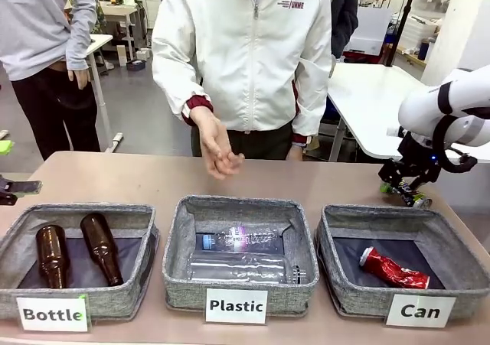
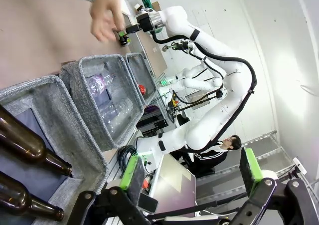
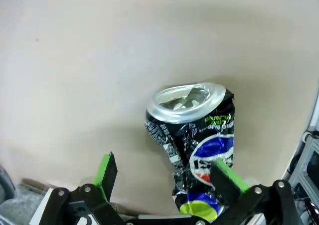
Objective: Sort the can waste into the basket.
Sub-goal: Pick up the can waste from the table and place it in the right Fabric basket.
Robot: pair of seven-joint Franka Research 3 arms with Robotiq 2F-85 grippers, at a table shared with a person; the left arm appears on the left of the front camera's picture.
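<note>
A crushed red can lies in the grey basket with the "Can" card, at the front right. The dark blue-black crushed can lies on the tan table, its open top toward the right wrist camera. My right gripper is open around its lower end, and the can sits nearer one green pad. In the front view this right gripper hangs low over the table just behind the Can basket. My left gripper is open with nothing between its fingers, beside the Bottle basket.
The Plastic basket in the middle holds clear bottles. Two brown bottles lie in the Bottle basket at the left. A person stands at the far side, one hand hanging over the table's back edge.
</note>
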